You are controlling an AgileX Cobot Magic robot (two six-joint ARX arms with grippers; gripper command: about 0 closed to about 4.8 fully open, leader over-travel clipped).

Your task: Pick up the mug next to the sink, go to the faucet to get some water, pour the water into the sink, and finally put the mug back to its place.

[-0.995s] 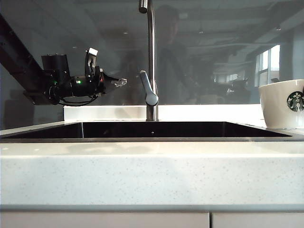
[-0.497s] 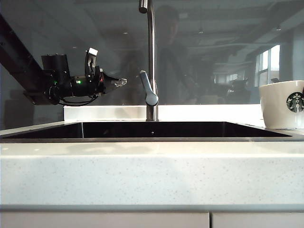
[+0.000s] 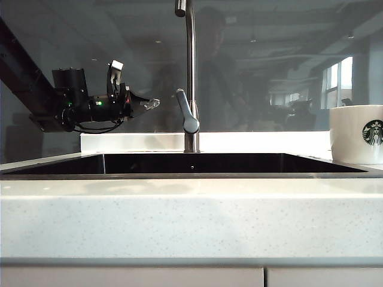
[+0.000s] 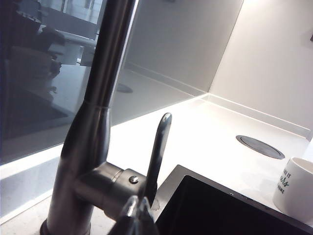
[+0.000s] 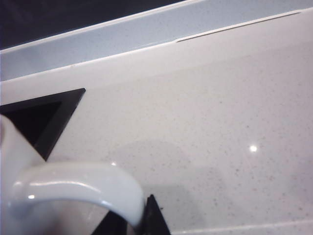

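On the far left of the exterior view our left tool (image 3: 152, 103) hangs in the air, level, its tips nearly closed and aimed at the lever of the faucet (image 3: 190, 72) — just short of it, as far as we can tell. The wrist view bears this out: the nearly closed tips sit just under the lever (image 4: 157, 156).

Across the middle runs the sink (image 3: 54, 174), dark and set into the table (image 3: 179, 221).

At the far right stands the mug (image 3: 357, 134), upright on the table just beside the sink's right end. Our right tool (image 5: 128, 221) is out of the exterior view; from its wrist camera we see one dark fingertip right by the mug's handle (image 5: 73, 183), but whether it grips or has let go we cannot tell.

The risk, as we judge it, lies with that handle. If the tool pulls away while a finger is hooked behind it, the mug could be dragged or tipped — and the sink edge is close. The left tool, if it drifts, could knock the lever and start the water.
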